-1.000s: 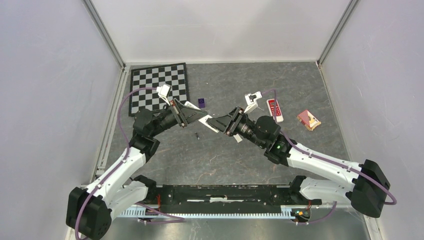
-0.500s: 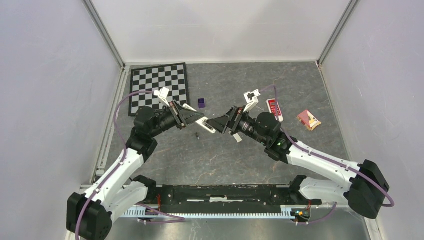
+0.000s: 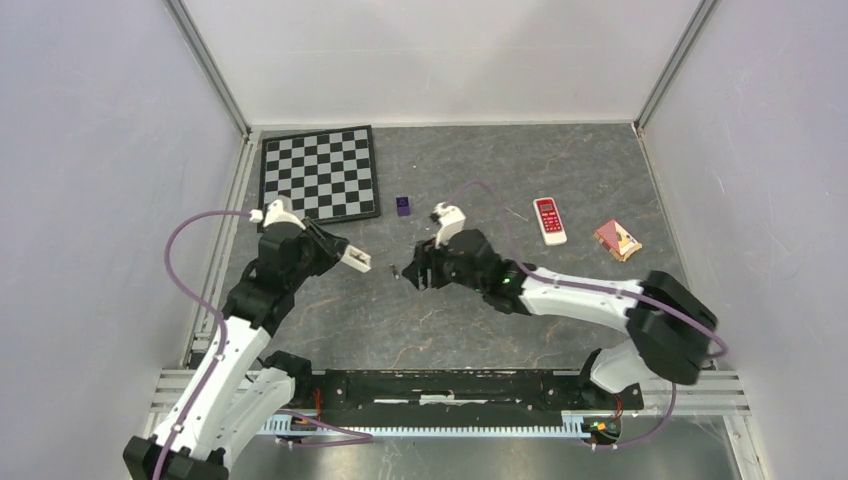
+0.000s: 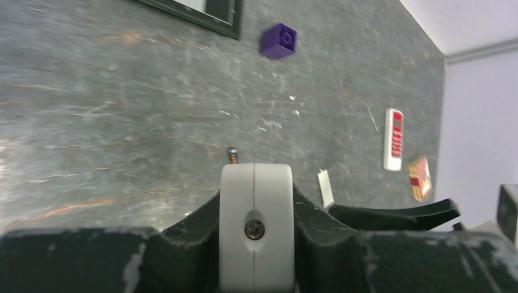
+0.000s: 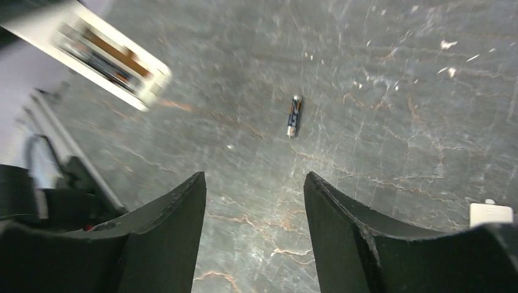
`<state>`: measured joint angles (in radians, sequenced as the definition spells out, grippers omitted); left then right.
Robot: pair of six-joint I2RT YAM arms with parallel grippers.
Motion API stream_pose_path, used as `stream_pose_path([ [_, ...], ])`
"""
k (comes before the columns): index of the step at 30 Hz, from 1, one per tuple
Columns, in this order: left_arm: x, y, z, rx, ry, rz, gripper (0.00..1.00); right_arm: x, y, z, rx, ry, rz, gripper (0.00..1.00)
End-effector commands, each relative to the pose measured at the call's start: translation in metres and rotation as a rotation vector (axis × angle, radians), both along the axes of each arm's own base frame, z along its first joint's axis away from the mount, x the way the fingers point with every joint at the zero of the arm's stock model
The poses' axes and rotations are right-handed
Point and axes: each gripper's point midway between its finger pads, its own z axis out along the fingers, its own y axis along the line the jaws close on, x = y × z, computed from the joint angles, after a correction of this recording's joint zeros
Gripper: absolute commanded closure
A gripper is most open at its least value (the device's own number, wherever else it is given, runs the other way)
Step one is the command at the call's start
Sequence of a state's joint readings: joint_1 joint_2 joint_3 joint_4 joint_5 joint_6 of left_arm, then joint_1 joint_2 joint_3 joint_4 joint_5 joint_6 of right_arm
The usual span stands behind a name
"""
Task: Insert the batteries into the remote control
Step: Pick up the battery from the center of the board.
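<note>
Left gripper (image 3: 336, 249) clamps remote control (image 3: 357, 262); right gripper (image 5: 253, 181), jaws spread, hovers above battery (image 5: 294, 116); right wrist view shows remote's open compartment (image 5: 105, 50).

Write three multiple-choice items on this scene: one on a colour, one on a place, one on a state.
1. What colour is the small plastic cube on the table?
A) red
B) purple
C) green

2. Where is the loose slim dark-and-gold battery?
A) lying on the grey stone-patterned table, ahead of the right gripper
B) on top of the cube
C) clamped between the right gripper's fingers

3. What is the state of the left gripper?
A) open and empty
B) shut on the long white bar-shaped remote control
C) shut on the battery

Answers:
1 B: the left wrist view shows a purple block near the top.
2 A: the right wrist view shows it flat on the table beyond the open, empty jaws.
3 B: the white end of the remote control sits clamped between the jaws in the left wrist view.
</note>
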<state>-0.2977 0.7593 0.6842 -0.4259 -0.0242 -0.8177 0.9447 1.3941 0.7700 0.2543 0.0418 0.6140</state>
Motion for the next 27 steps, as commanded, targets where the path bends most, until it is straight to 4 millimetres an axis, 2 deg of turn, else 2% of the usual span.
stream_pose_path([
  [1,-0.003,0.050,0.025,0.148,-0.081,0.202,0.98,0.012,0.023,-0.016,-0.206,-0.121,-0.012,0.36],
  [6,-0.008,0.060,0.034,0.155,-0.111,0.244,0.98,0.018,0.051,-0.049,-0.353,-0.153,0.019,0.40],
  [9,-0.008,0.060,0.036,0.157,-0.116,0.246,0.98,0.022,0.060,-0.068,-0.398,-0.135,0.032,0.41],
  [13,-0.005,0.057,0.036,0.157,-0.118,0.231,0.98,0.026,0.065,-0.088,-0.425,-0.102,0.008,0.45],
  [20,-0.002,0.051,0.026,0.153,-0.097,0.203,0.98,0.036,0.074,-0.107,-0.462,-0.097,-0.010,0.54],
  [24,-0.003,0.052,0.025,0.158,-0.096,0.202,0.98,0.034,0.069,-0.120,-0.475,-0.067,-0.023,0.62],
  [27,-0.003,0.052,0.026,0.155,-0.101,0.201,0.98,0.033,0.064,-0.125,-0.471,-0.039,-0.041,0.64],
])
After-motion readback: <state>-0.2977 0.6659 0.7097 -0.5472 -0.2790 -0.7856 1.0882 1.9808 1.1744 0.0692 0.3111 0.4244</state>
